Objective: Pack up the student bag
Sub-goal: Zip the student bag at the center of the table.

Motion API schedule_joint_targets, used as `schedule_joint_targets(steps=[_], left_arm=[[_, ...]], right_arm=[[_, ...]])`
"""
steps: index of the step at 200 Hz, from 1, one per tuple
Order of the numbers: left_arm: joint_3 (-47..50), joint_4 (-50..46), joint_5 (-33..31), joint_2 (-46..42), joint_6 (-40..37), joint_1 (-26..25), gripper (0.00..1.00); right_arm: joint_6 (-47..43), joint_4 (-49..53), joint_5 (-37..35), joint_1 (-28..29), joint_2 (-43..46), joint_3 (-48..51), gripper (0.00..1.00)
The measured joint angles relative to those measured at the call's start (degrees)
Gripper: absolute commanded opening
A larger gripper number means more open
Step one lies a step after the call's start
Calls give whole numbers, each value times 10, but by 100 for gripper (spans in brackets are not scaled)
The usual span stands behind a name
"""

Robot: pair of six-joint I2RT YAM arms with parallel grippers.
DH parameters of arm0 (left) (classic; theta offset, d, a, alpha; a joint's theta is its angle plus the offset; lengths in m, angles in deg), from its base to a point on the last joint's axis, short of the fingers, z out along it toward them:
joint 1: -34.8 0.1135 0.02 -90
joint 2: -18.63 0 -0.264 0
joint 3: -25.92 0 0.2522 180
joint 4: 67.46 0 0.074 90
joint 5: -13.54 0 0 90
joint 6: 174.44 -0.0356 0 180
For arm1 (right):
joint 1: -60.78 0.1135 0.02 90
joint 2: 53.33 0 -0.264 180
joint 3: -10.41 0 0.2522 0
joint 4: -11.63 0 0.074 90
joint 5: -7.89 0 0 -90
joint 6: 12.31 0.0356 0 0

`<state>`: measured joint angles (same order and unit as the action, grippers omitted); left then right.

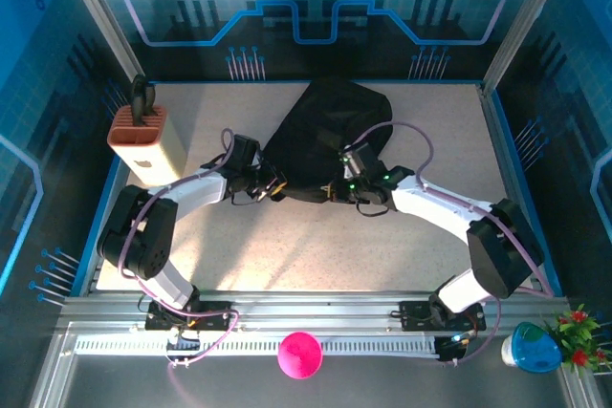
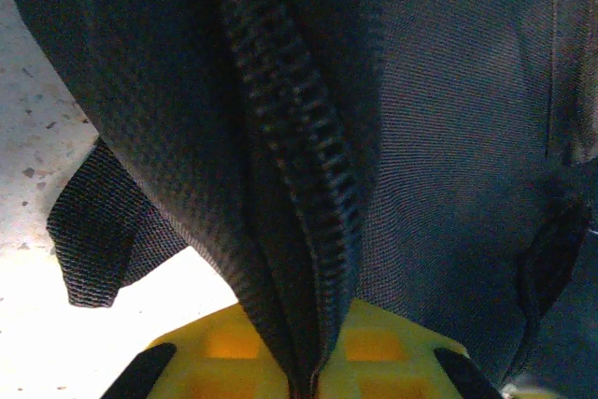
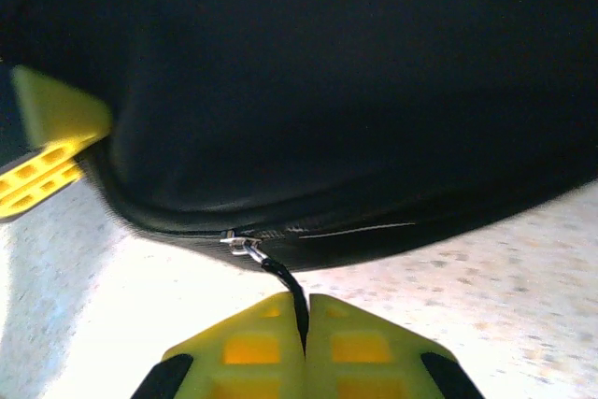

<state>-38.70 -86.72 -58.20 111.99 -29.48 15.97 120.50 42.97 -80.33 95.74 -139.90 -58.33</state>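
Your student bag (image 1: 320, 136) lies on the bench (image 1: 316, 246), upper centre of the frame. Your left hand (image 2: 313, 376) is clamped on its zipper seam (image 2: 299, 184); your right hand (image 3: 306, 324) pinches the zipper pull cord (image 3: 285, 279).

Matt black woven cloth student bag (image 2: 448, 137); smooth speckled table (image 3: 523, 268).

One student bag (image 1: 320, 131), one tan box (image 1: 153, 152), two tools: left tool (image 2: 313, 366), right tool (image 3: 306, 320).
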Motion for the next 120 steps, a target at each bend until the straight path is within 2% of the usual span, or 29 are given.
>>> schedule_joint_targets(steps=[55, 120], left_arm=[[0, -6, -4, 2, -19, -1, 8], [0, -23, -6, 2, -55, -5, 7]], right_arm=[[-7, 52, -36, -75, 13, -3, 0], [-87, 130, -101, -114, -78, -132, 0]])
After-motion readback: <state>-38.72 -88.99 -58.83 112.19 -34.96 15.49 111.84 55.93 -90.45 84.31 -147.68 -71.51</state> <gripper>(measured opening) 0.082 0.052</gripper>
